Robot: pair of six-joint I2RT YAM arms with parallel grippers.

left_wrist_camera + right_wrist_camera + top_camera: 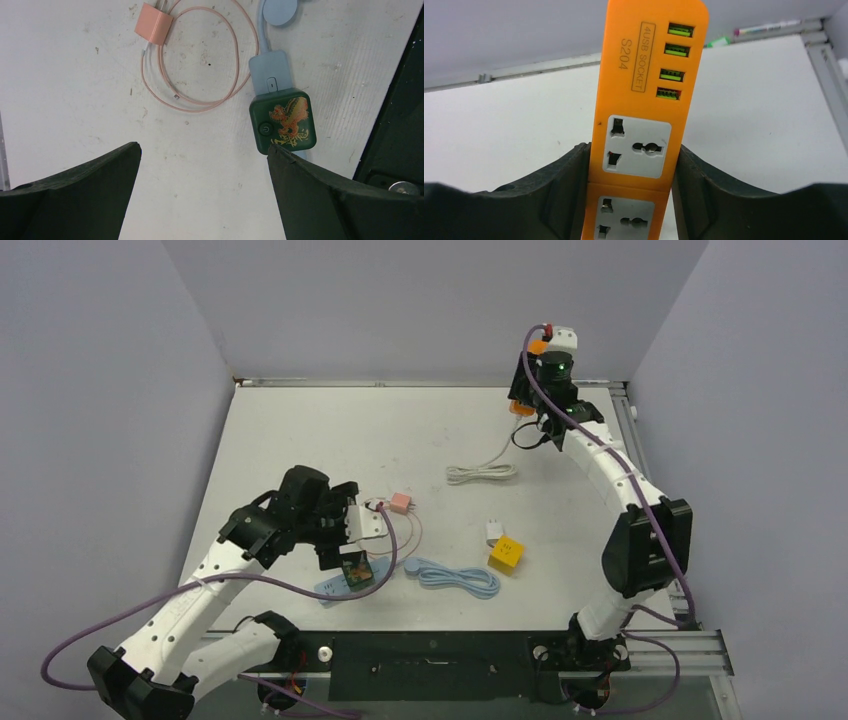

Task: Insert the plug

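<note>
Right end effector [631, 165] gripped the orange power strip [649, 75] tightly between its fingers above the far side of the desk [749, 100], while the left end effector [202, 150] hung wide open over the green plug [282, 120] sitting on a blue power strip with a blue cable [270, 70], near a pink charger [154, 23].
</note>
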